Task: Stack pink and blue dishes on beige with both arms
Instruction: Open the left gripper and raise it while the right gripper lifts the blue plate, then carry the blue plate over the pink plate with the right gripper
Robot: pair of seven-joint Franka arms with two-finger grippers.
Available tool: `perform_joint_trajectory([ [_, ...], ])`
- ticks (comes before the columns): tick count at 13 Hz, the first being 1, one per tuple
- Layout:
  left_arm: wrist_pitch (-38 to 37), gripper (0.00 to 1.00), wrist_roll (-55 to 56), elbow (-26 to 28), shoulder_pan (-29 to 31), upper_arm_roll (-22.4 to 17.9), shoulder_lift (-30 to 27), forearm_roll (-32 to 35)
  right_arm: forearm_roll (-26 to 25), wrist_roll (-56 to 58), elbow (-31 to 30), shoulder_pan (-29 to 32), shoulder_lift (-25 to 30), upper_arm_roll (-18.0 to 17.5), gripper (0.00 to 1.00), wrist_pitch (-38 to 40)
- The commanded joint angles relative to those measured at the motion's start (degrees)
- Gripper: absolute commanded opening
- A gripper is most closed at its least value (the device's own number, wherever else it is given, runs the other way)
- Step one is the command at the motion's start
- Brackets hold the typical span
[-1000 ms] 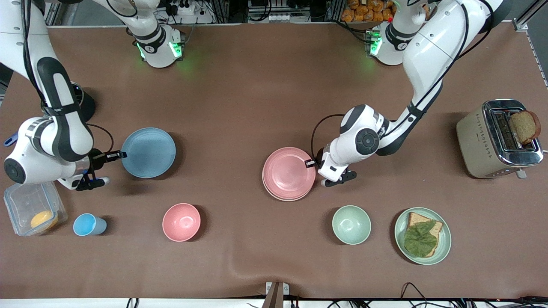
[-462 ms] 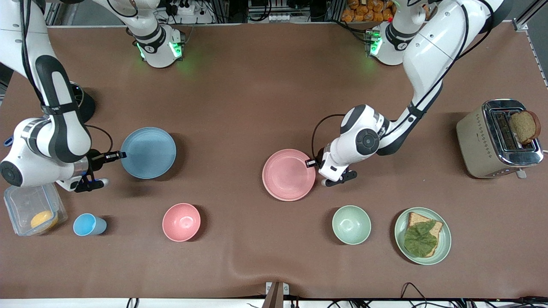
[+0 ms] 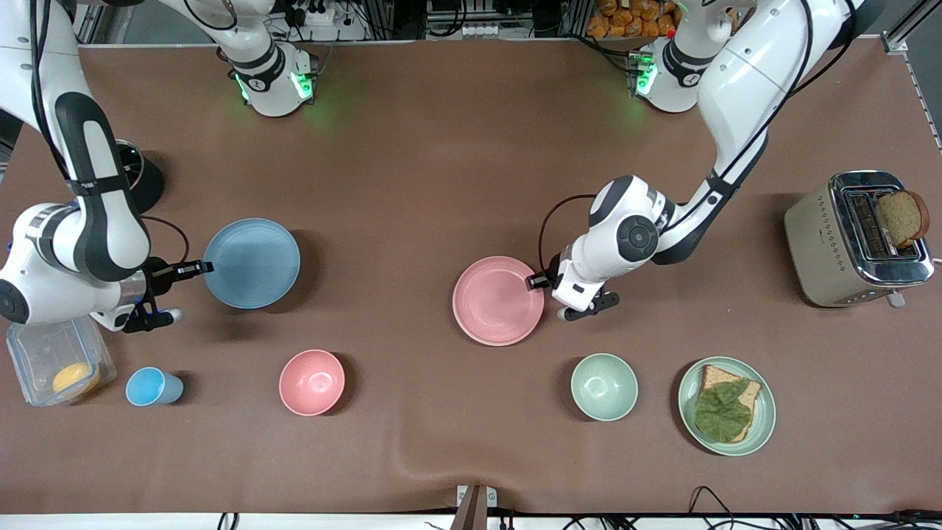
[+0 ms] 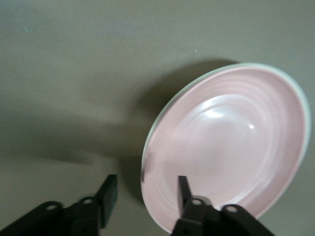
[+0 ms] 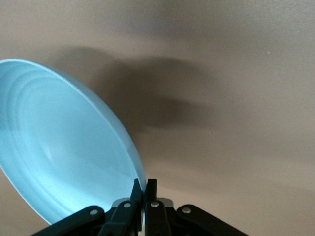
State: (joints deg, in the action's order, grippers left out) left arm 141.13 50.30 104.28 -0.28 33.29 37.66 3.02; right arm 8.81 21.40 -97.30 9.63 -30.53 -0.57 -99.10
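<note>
The pale pink plate (image 3: 498,300) lies flat mid-table, toward the left arm's end. The beige plate is hidden under it; only a thin pale edge runs along the pink rim (image 4: 167,110). My left gripper (image 3: 550,298) is open. Its fingers (image 4: 110,189) stand on either side of the pink plate's (image 4: 231,142) rim without pinching it. The light blue plate (image 3: 252,263) hangs tilted a little above the table near the right arm's end, casting a shadow. My right gripper (image 3: 200,268) is shut on its rim, as the right wrist view shows with the gripper (image 5: 145,184) and plate (image 5: 64,147).
Nearer the front camera stand a blue cup (image 3: 151,387), a deep pink bowl (image 3: 312,382), a pale green bowl (image 3: 604,386) and a green plate with bread and a leaf (image 3: 727,405). A clear container (image 3: 55,361) sits under the right wrist. A toaster (image 3: 854,239) stands at the left arm's end.
The pink plate went from offset above a lower plate's edge to lying flush over it. The left gripper edged back slightly. The right gripper and blue plate drifted slightly toward the right arm's end.
</note>
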Motion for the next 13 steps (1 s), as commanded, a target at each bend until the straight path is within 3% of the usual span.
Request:
perform_joint_trajectory([
  [1, -4.44, 1.00, 2.43, 1.63, 0.36, 0.20, -7.23, -0.12, 0.86, -1.19, 2.12, -0.23, -0.76, -0.04, 0.00, 1.54],
  [7, -17.10, 1.00, -2.73, 0.23, 7.82, 0.11, -24.28, -0.04, 1.64, -9.17, 5.63, -4.35, -0.67, -0.04, 0.00, 6.99],
  [9, -23.76, 1.00, -8.61, -3.01, 10.63, 0.11, -27.28, -0.04, 4.19, -12.94, 5.72, -6.63, -0.50, -0.04, 0.00, 7.34],
  [13, -38.98, 1.00, -19.50, -13.47, 15.55, 0.02, -27.73, -0.04, 10.42, -22.61, 6.34, -14.27, -0.85, -0.04, 0.00, 6.21],
])
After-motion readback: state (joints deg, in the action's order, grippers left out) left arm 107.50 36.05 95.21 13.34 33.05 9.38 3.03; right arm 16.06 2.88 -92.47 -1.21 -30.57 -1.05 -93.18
